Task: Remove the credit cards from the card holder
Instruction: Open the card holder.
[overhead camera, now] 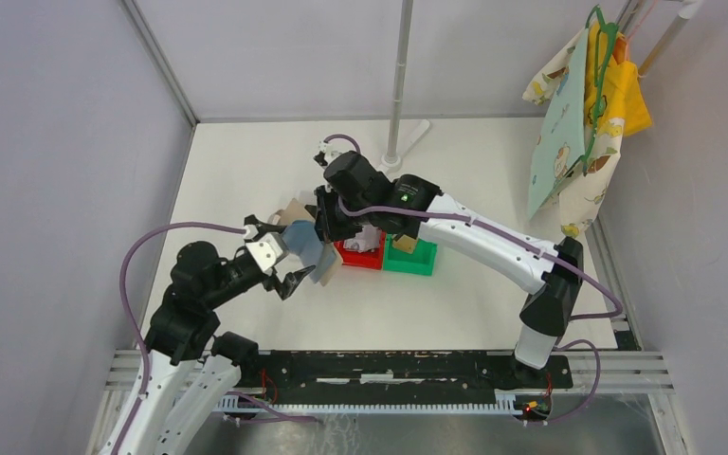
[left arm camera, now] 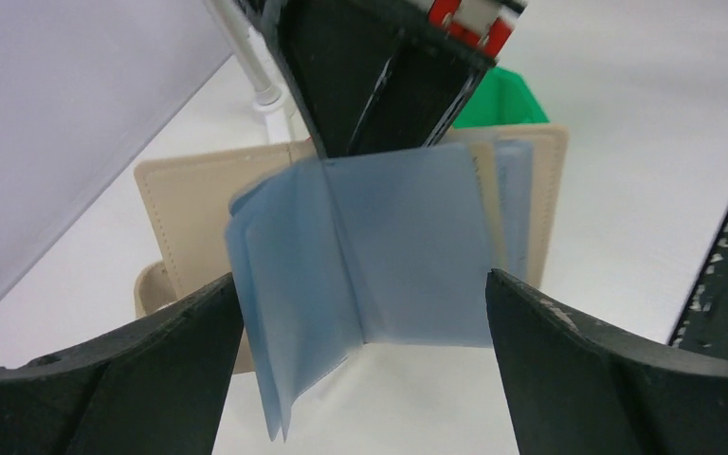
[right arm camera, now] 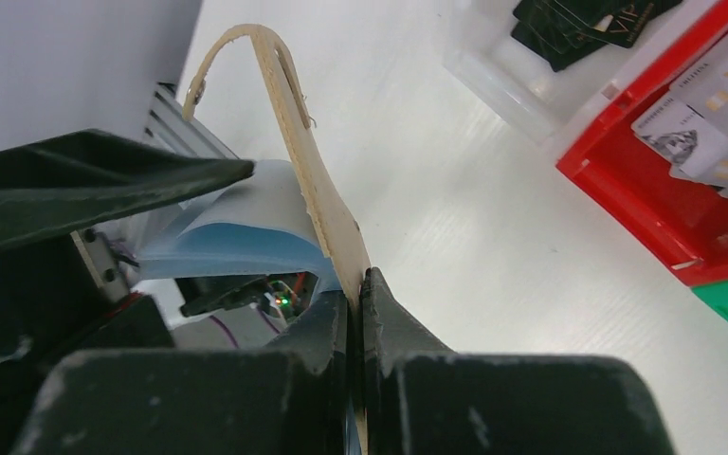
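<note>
My right gripper (overhead camera: 325, 226) is shut on the edge of the tan card holder (overhead camera: 294, 212) and holds it above the table. The right wrist view shows its jaws (right arm camera: 355, 289) pinching the tan cover (right arm camera: 318, 190). The holder hangs open, and its light blue pockets (left arm camera: 379, 256) dangle between the spread fingers of my left gripper (left arm camera: 365, 370), which is open and touches nothing. In the top view my left gripper (overhead camera: 280, 256) is just left of the pockets (overhead camera: 309, 248). Silvery-white credit cards (right arm camera: 711, 123) lie in the red bin (right arm camera: 645, 204). A gold card (overhead camera: 405, 244) lies in the green bin (overhead camera: 412, 261).
The red bin (overhead camera: 360, 256) and the green bin stand side by side right of the holder. A clear tray (right arm camera: 502, 71) with dark cards sits left of the red bin. A white pole base (overhead camera: 406, 142) stands at the back. Cloths hang at the far right (overhead camera: 583, 114).
</note>
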Available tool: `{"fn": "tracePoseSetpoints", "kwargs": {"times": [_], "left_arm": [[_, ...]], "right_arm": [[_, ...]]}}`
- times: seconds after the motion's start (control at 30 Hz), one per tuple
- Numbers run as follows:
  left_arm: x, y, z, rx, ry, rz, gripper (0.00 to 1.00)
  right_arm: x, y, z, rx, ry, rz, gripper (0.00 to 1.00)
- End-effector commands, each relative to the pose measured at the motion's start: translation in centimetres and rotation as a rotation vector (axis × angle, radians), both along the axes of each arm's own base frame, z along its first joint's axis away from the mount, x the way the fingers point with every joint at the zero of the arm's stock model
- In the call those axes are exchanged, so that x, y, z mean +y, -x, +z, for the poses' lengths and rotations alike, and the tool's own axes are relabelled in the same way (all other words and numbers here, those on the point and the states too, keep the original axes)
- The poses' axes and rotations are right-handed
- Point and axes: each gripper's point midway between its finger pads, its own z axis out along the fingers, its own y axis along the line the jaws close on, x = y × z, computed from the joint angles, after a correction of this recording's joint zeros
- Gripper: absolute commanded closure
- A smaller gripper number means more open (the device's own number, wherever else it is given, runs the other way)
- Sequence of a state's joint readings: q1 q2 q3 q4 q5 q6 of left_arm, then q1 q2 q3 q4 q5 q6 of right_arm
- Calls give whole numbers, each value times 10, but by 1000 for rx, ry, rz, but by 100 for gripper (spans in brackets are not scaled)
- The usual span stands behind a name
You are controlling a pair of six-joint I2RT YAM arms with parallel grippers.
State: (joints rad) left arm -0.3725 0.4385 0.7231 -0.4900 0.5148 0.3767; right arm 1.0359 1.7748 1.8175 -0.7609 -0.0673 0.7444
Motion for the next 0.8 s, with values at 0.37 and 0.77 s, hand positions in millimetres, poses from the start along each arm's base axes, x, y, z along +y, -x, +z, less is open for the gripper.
{"fn": "tracePoseSetpoints", "kwargs": {"times": [0.37, 0.77], "left_arm": [[7, -13, 23, -67, 18, 73, 0], [-12, -12, 45, 3, 153, 13, 0]], "right_arm": [[20, 0, 53, -2, -225, -49, 100], [25, 7, 53, -9, -248, -40, 100]]}}
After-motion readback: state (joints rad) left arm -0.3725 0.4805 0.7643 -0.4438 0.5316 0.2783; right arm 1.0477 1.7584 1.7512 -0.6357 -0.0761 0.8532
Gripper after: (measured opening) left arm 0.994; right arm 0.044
